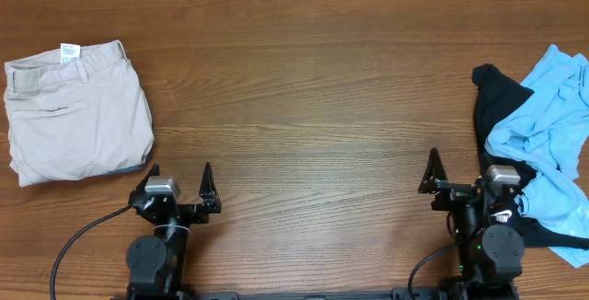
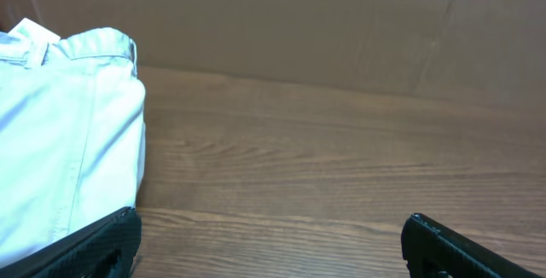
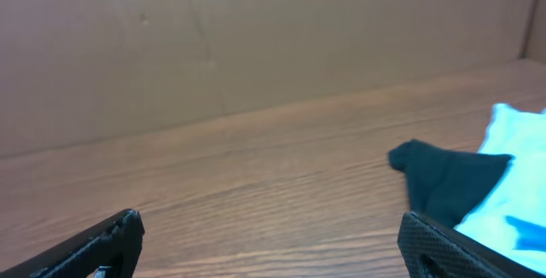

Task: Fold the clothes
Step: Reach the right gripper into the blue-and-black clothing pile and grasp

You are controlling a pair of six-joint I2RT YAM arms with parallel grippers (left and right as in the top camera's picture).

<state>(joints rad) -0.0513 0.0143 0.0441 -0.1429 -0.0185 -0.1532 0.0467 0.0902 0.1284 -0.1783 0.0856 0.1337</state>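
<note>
Since the crumpled blue shirt (image 1: 552,125), heaped on a black garment (image 1: 494,107) just outboard of the right gripper (image 1: 479,188), looks light and limp, I'd pinch its hem; that pincer and the left gripper (image 1: 179,188) both gape empty.

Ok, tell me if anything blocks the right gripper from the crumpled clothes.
Nothing visible does. The right gripper is open, right beside the black garment and blue garment heaped on the table.

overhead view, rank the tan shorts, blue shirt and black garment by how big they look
1. tan shorts and blue shirt: too close to rank; the shirt is crumpled and cut off by the frame edge.
2. black garment: smallest showing, partly covered by the shirt.
</note>
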